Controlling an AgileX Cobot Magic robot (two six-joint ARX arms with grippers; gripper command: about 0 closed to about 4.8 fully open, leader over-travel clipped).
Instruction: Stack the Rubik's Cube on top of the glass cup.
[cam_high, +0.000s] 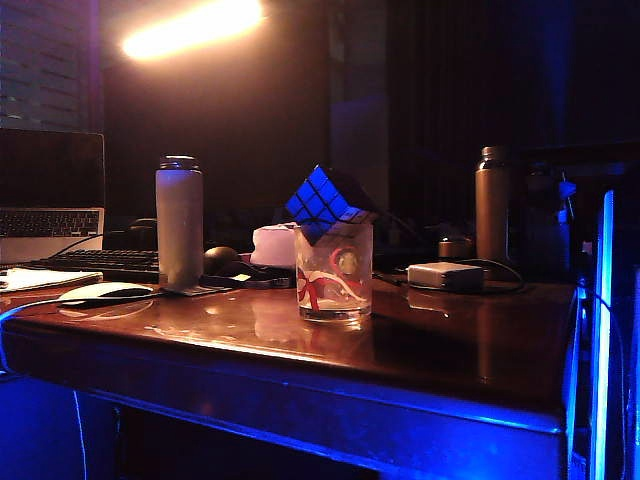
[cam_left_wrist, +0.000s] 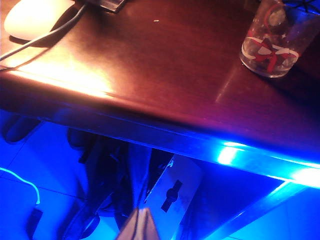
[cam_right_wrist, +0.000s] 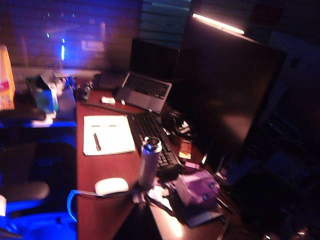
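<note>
The Rubik's Cube (cam_high: 328, 203), blue with black grid lines, rests tilted on the rim of the glass cup (cam_high: 334, 274), with one corner dipping into its mouth. The clear cup with red and white ribbon print stands mid-table. The left wrist view shows its lower part (cam_left_wrist: 270, 42). No gripper touches either thing, and none shows in the exterior view. My left gripper (cam_left_wrist: 141, 226) is shut, its tips pressed together just out past the table's front edge (cam_left_wrist: 165, 142). My right gripper (cam_right_wrist: 150, 225) is a dark shut wedge above the table, away from cube and cup, which its view does not show.
A grey bottle (cam_high: 179, 225) stands left of the cup, a brown bottle (cam_high: 491, 205) at the back right. A white mouse (cam_high: 100, 292), keyboard (cam_high: 100, 262), laptop (cam_high: 50, 195) and white adapter (cam_high: 447, 275) lie around. A notebook (cam_right_wrist: 107, 134) lies on the desk.
</note>
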